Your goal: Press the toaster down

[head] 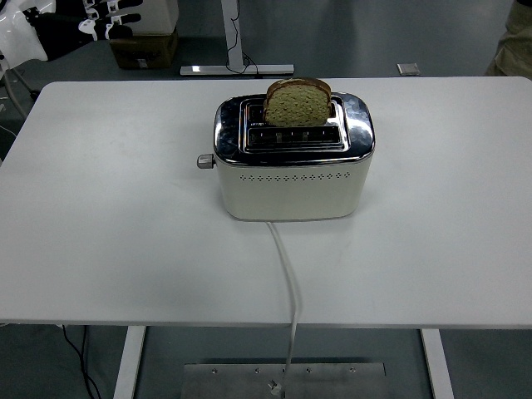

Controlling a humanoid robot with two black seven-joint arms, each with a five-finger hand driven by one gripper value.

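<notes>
Cropping left hand (100,17) at corner

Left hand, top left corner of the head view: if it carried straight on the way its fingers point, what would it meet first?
The left hand points rightward, above and beyond the table's far edge. Its line looks headed over the cardboard box on the floor, not toward the toaster; depth is unclear.

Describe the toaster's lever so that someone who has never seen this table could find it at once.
On the white table stands a cream toaster with a shiny chrome top. Look at its left end, just below the chrome: the lever is a small grey knob, the only part that sticks out sideways.
</notes>
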